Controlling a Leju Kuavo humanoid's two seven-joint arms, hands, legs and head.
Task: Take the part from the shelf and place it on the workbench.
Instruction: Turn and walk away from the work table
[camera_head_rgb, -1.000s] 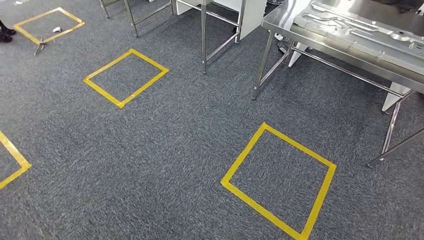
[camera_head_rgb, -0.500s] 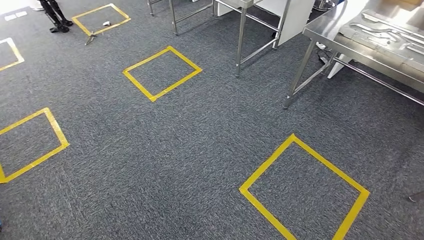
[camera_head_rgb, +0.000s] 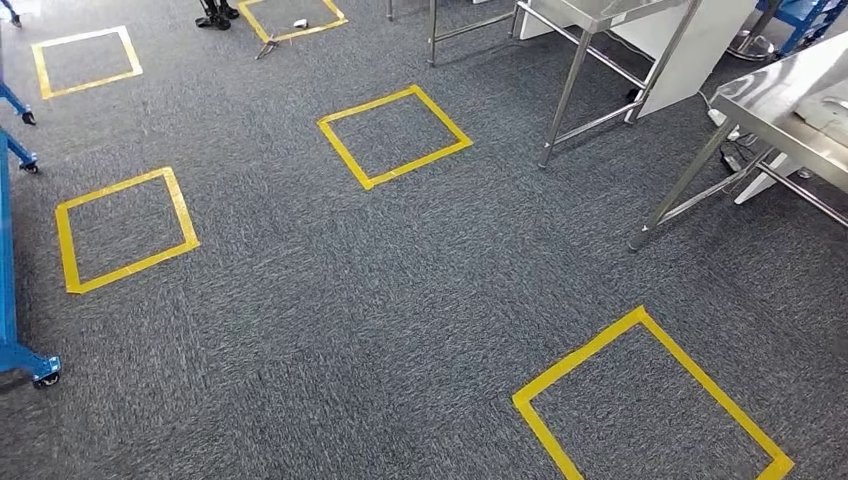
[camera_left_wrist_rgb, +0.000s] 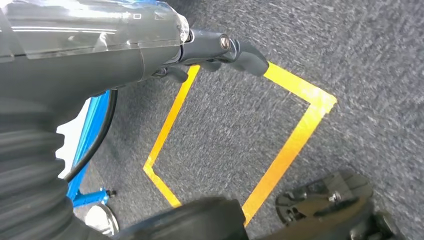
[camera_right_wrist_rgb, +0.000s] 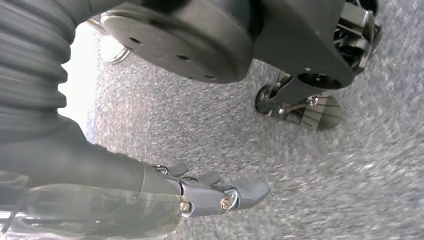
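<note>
- We see grey carpet (camera_head_rgb: 330, 300) marked with yellow tape squares: one near us on the right (camera_head_rgb: 650, 400), one further off in the middle (camera_head_rgb: 394, 135), one on the left (camera_head_rgb: 125, 228), and two more far off at the top of the head view.
- At the right edge stands a steel workbench (camera_head_rgb: 790, 105) on slanted-looking legs; a pale flat item lies on its top, but we cannot tell whether it is the part.
- A second steel table (camera_head_rgb: 600, 20) stands behind it, with a white panel beside it.
- A blue frame on castors (camera_head_rgb: 12, 300) runs along the left edge — whether this is the shelf we cannot say.
- Our left hand (camera_left_wrist_rgb: 210, 50) hangs over the carpet above a corner of a tape square (camera_left_wrist_rgb: 300, 100); its fingers are extended and nothing is in them.
- Our right hand (camera_right_wrist_rgb: 215, 192) also hangs over bare carpet, fingers straight and close side by side, holding nothing.
- Far off, near the top-left tape square, we see a pair of dark feet (camera_head_rgb: 215, 15) — a person, or a stand; we cannot tell.
</note>
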